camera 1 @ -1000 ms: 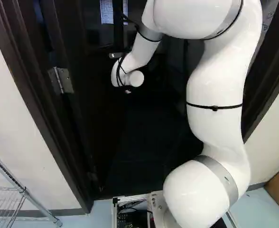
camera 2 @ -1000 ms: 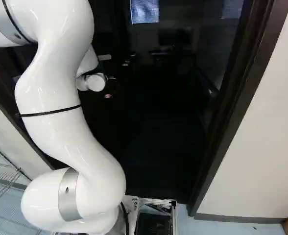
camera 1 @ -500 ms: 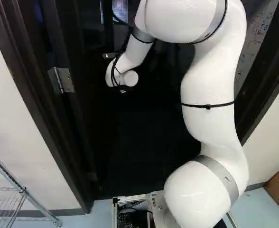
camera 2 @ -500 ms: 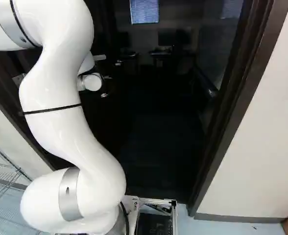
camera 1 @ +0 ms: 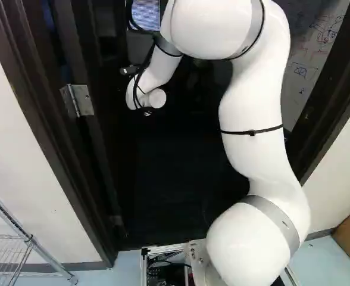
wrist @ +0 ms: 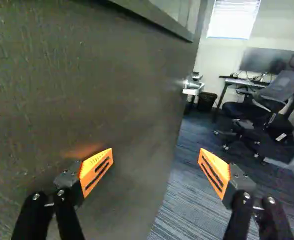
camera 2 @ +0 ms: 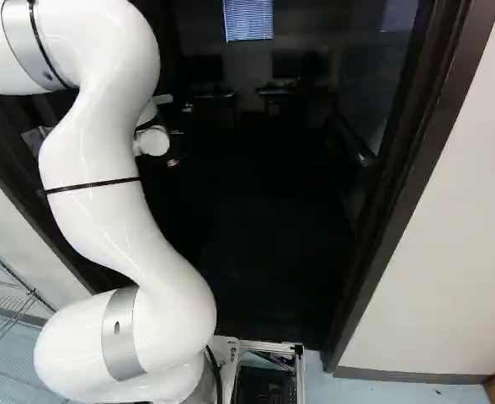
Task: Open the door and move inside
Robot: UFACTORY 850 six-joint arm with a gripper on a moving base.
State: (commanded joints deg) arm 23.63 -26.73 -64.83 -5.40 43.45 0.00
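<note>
In the wrist view the pincer (wrist: 156, 162) is spread wide with nothing between its fingers, the door's (wrist: 87, 90) broad face close on one side and its upright free edge ahead between them, the handle (wrist: 193, 86) farther along; whether they touch I can't tell. In the left base view the arm (camera 1: 252, 113) reaches inward past the hinge (camera 1: 77, 100), its far end by the swung-in door. In the right base view the opening lies between arm and far frame (camera 2: 407, 194), so pushing hingeward, then driving in, seems next.
</note>
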